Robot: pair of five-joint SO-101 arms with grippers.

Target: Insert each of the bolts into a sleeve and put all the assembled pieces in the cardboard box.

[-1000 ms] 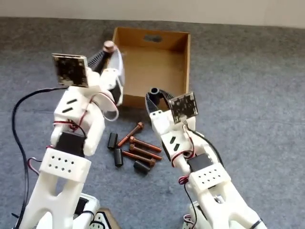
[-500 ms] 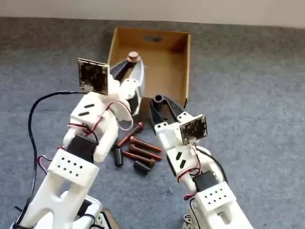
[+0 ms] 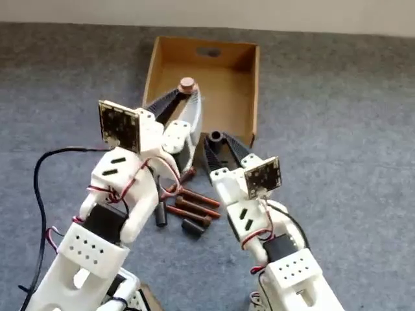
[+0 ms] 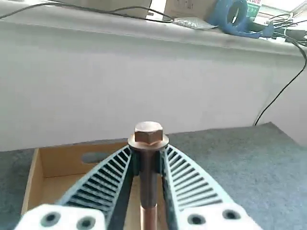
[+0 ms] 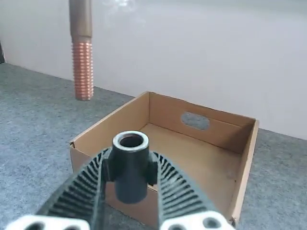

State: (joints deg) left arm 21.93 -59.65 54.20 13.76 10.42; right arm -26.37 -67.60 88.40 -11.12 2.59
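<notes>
Bolt (image 4: 148,133): copper-brown metal, flanged hex head, smooth shank, threaded tip; upright, head up, seen over the box's near left part in the high view.
Left gripper (image 4: 148,165): dark ribbed jaws closed on the shank just under the head.
Sleeve (image 5: 129,182): short black tube, bore facing up, upright by the box's near wall.
Right gripper (image 5: 128,165): ribbed jaws clamped on the sleeve's sides.
Gap: bolt tip higher than the sleeve, off to one side, apart.
Box (image 3: 154,65): shallow brown cardboard, open top, slot in far wall.
Loose bolts (image 3: 198,196), loose sleeves (image 3: 192,227): lying between the arms.
Carpet (image 3: 337,129): grey, short pile, open around the box.
Wall (image 4: 144,81): plain white.
</notes>
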